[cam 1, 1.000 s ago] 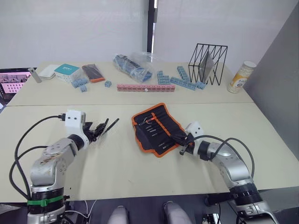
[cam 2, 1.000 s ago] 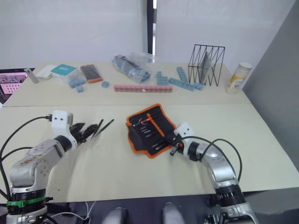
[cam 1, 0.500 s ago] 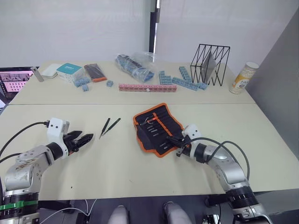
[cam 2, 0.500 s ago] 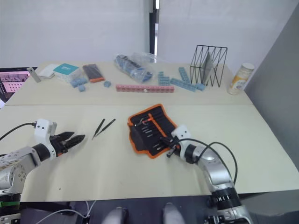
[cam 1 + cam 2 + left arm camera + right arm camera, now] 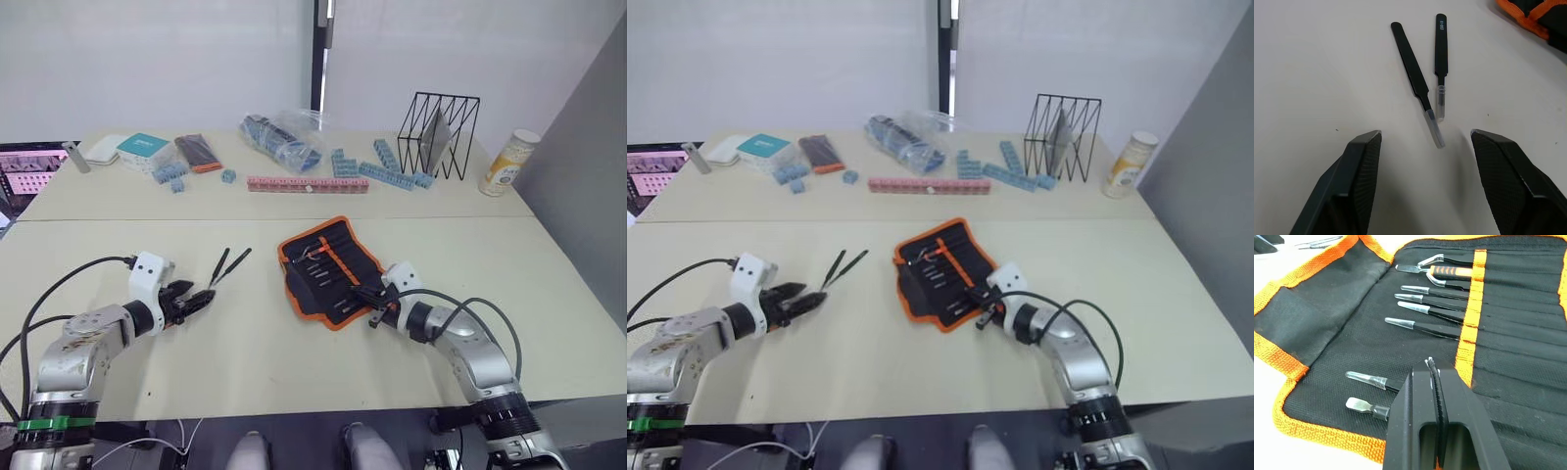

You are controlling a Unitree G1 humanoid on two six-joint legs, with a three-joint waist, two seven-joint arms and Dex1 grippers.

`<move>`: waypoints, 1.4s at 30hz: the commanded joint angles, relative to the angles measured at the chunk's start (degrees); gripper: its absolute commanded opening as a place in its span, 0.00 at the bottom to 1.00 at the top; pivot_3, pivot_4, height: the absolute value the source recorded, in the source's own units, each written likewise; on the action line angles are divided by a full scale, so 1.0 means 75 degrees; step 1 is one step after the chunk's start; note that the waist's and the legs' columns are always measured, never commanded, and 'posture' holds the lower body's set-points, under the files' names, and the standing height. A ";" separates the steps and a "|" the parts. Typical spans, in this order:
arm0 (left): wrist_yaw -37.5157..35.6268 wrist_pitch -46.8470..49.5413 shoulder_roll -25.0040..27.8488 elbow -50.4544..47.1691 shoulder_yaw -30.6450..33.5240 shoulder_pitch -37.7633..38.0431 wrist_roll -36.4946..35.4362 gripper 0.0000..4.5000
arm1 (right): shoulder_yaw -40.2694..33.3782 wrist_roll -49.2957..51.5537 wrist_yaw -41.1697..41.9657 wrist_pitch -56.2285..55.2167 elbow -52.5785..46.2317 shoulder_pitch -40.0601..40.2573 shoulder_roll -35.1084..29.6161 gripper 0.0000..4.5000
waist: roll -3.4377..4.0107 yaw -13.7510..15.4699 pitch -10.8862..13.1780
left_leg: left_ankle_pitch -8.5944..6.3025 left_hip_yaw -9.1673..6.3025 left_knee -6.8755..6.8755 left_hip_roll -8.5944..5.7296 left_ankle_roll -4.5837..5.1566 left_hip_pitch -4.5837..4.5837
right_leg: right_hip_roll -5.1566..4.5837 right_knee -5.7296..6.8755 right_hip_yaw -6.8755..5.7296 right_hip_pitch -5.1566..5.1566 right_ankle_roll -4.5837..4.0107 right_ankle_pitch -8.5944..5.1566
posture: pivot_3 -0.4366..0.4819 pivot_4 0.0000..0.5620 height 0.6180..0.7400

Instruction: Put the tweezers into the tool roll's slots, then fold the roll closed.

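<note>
The left hand (image 5: 1422, 147) lies low on the worktop (image 5: 294, 343) with its two black fingers (image 5: 1359, 166) spread wide and nothing between them. Just ahead of the fingertips lie two loose tweezers (image 5: 1413, 73) — slim, black, each tapering to a point under a clear cap. They lie side by side, close but apart, capped points toward the hand. The right hand (image 5: 1435, 396) is clenched, its fingers pressed together on nothing, resting at the near edge of the tool roll (image 5: 328, 269). The roll lies open and flat on the worktop: black fabric with orange edge binding and an orange strip (image 5: 1469, 318) crossing the row of slots (image 5: 1518, 347). Directly beyond the right hand's fingertips nine tools sit in the slots, their clear-capped tips poking out past the strip — two near the fingers, four slim pointed ones further off, and one with an orange-and-black grip between two bent-tipped ones furthest. From the head, the loose pair lies between the left hand and the roll, nearer the hand.
</note>
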 commanded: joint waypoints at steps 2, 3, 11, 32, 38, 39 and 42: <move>0.0242 -0.0007 -0.0003 0.0057 -0.0236 -0.0270 0.0293 0.28 | -0.0068 -0.0013 0.0000 -0.0223 -0.0268 -0.0039 -0.0035 0.00 | 0.0000 0.0000 0.0000 | 0.0000 0.0000 0.0003 0.0000 0.0000 -0.0001 | 0.0000 0.0001 0.0000 0.0001 0.0000 0.0000 | 0.48 0.27 0.97; 0.0289 0.0007 -0.0010 0.0123 -0.0246 -0.0331 0.0331 0.21 | -0.0067 -0.0019 0.0005 -0.0224 -0.0266 -0.0042 -0.0034 0.00 | 0.0000 -0.0001 0.0000 | 0.0000 0.0000 0.0003 0.0000 0.0000 -0.0001 | 0.0000 0.0001 0.0000 0.0000 0.0000 0.0000 | 0.48 0.27 0.97; 0.0318 -0.0248 0.0043 0.0692 -0.0127 -0.0526 0.0417 0.00 | -0.0047 -0.0050 0.0001 -0.0215 -0.0299 -0.0004 -0.0030 0.00 | 0.0000 -0.0020 0.0000 | 0.0000 0.0000 -0.0002 0.0000 0.0000 0.0002 | 0.0000 0.0003 -0.0001 -0.0001 0.0000 0.0000 | 0.48 0.27 0.97; 0.2012 0.2089 -0.0061 -0.0241 0.1358 -0.0350 -0.0157 0.00 | 0.0088 -0.0044 0.0185 -0.0160 -0.0158 -0.0217 0.0003 0.00 | -0.0001 -0.0044 0.0000 | 0.0001 0.0001 -0.0008 0.0003 0.0002 0.0008 | 0.0001 0.0009 -0.0002 -0.0002 -0.0002 0.0000 | 0.48 0.27 0.97; 0.2190 0.2342 -0.0145 -0.0503 0.1452 -0.0382 -0.0182 0.00 | 0.0127 -0.0033 0.0223 -0.0136 -0.0160 -0.0250 -0.0008 0.00 | -0.0001 -0.0046 0.0000 | 0.0001 0.0002 -0.0011 0.0003 0.0002 0.0009 | 0.0001 0.0008 -0.0002 -0.0003 -0.0002 -0.0001 | 0.48 0.27 0.97; 0.2212 0.2356 -0.0167 -0.0549 0.1466 -0.0379 -0.0187 0.00 | 0.0133 -0.0028 0.0234 -0.0127 -0.0170 -0.0246 -0.0012 0.00 | -0.0001 -0.0046 0.0000 | 0.0001 0.0002 -0.0012 0.0003 0.0002 0.0009 | 0.0001 0.0007 -0.0002 -0.0004 -0.0003 -0.0001 | 0.48 0.27 0.97; 0.2287 0.2361 -0.0215 -0.0704 0.1500 -0.0373 -0.0180 0.00 | 0.0149 -0.0016 0.0266 -0.0107 -0.0192 -0.0232 -0.0034 0.00 | -0.0001 -0.0043 0.0000 | 0.0001 0.0002 -0.0013 0.0003 0.0002 0.0006 | 0.0000 0.0006 -0.0002 -0.0004 -0.0003 -0.0001 | 0.48 0.27 0.97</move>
